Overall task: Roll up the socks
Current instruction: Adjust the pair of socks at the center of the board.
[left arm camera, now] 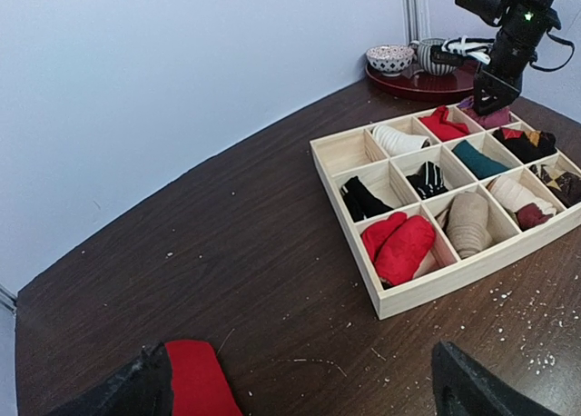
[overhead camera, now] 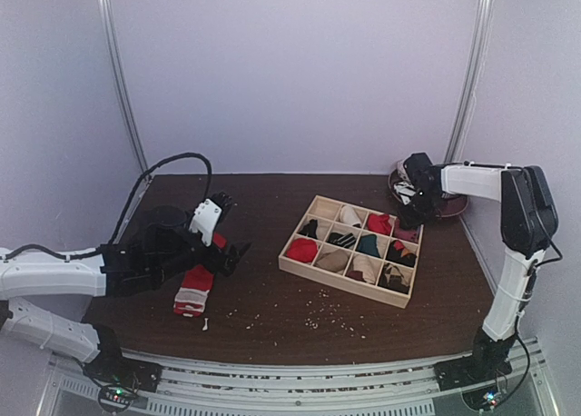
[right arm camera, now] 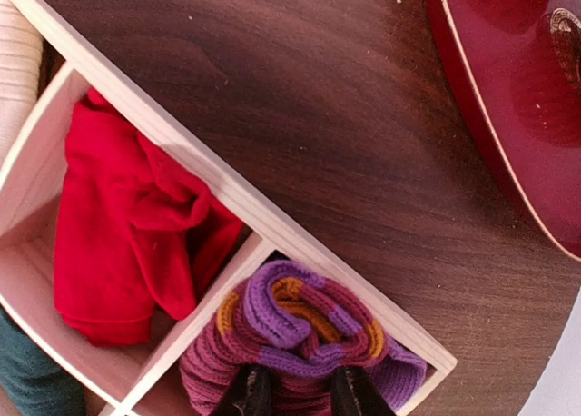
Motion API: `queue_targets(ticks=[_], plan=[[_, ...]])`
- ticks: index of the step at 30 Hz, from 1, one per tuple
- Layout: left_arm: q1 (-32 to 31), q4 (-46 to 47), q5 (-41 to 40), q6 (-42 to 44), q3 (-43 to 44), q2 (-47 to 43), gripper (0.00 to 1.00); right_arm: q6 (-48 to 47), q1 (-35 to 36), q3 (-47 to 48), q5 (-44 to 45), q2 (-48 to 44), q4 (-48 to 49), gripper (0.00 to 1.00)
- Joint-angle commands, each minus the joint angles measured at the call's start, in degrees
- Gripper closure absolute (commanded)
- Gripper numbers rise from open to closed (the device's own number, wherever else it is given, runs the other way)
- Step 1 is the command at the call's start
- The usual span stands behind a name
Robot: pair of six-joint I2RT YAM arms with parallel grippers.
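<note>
My right tool (right arm camera: pixel 302 393) is down in the far corner compartment of the wooden divider box (overhead camera: pixel 345 282). Its fingers are drawn close and pinch a fold of the magenta sock (right arm camera: pixel 300 330), which sits there coiled into a roll with purple and orange bands on top. I judge the grip is meant to seat the roll between the partitions so it cannot spring open. The neighbouring cells hold other bundled socks, with a red one right beside it. The red sock (overhead camera: pixel 193 287) lies flat on the counter (overhead camera: pixel 272 312) on the left side, striped cuff toward the near edge, stretched out lengthwise as a sock should be for rolling. My left tool (left arm camera: pixel 300 371) hangs low over its far end with fingers spread wide and nothing between them (ready, I'd say, to come down on the toe). The red tray (right arm camera: pixel 508 98) stands just beyond the box's corner, not touching it. I can read no brand, label or writing anywhere; the only marks are small green lights on the right arm.
</note>
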Motion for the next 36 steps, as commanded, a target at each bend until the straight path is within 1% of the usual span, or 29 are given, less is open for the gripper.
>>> queue_targets(ticks=[1,5,9,11,14,16,20,24,26,28,30,36], plan=[[0.4,0.9,-1.0,1.1,1.6,0.1,0.02,-0.1,0.9,-3.9,3.1,8.1,-7.9,0.76],[0.4,0.6,-1.2,0.8,1.4,-0.1,0.02,0.2,1.1,-5.5,4.7,10.1,-7.9,0.76],[0.4,0.5,-1.3,0.6,1.3,0.0,0.02,0.7,1.1,-6.1,4.5,10.5,-4.9,0.75],[0.4,0.1,-1.2,0.6,1.8,0.4,0.02,1.0,1.1,-5.4,4.2,9.4,-3.6,0.72],[0.4,-0.2,-1.2,0.7,2.2,0.7,0.02,1.7,0.9,-3.0,3.3,6.7,-2.1,0.63],[0.4,-0.2,-1.2,0.7,2.2,0.5,0.02,1.8,0.9,-0.9,1.9,4.7,-2.0,0.60],[0.4,-0.3,-1.1,0.6,2.2,0.2,0.02,1.8,0.7,2.5,-1.2,1.2,-2.9,0.58],[0.4,-0.2,-1.1,0.6,2.1,0.1,0.02,2.3,0.6,2.6,-4.6,-2.8,-3.2,0.57],[0.4,-0.2,-1.1,0.5,2.1,0.2,0.02,2.7,0.6,1.6,-5.6,-4.7,-3.1,0.59],[0.4,-0.2,-1.1,0.5,2.2,0.4,0.02,3.0,0.6,0.7,-6.3,-6.1,-4.0,0.70],[0.4,-0.1,-1.1,0.6,2.2,0.5,0.02,3.2,0.6,-0.5,-6.9,-7.0,-4.4,0.77],[0.4,-0.1,-1.0,0.6,2.5,1.2,0.02,4.3,0.4,-5.7,-6.6,-9.9,-3.6,0.80]])
